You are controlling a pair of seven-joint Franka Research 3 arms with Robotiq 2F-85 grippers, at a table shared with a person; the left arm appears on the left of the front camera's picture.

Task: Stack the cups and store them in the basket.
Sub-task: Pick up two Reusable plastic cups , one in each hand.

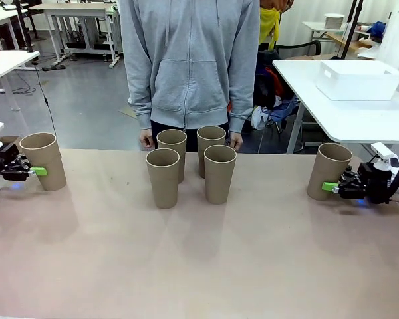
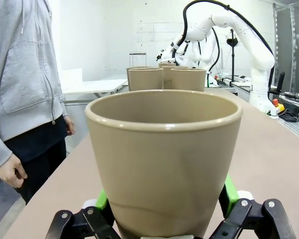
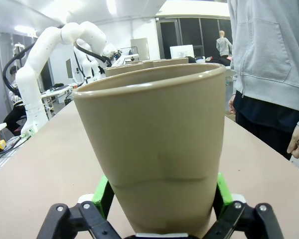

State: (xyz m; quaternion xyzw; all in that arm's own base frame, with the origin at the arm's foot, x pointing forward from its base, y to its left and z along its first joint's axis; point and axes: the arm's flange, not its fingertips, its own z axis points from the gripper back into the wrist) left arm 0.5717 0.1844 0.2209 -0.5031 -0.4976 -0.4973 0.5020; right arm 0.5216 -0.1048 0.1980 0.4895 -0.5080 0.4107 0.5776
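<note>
Left tool [image 2: 164, 197] clamps left cup [image 2: 164, 144], right tool [image 3: 162, 193] clamps right cup [image 3: 154, 134], bases cropped

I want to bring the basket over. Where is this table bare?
Bare: the near half of the table, and the gaps between the four middle cups and the left-end cup or right-end cup. Crowded: the far middle, by the person's hands.

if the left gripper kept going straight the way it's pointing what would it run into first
The left gripper holds a matte tan tapered cup. Going on, that cup would probably reach the four matching cups standing mid-table, the front-left one first; depth is unclear.
</note>
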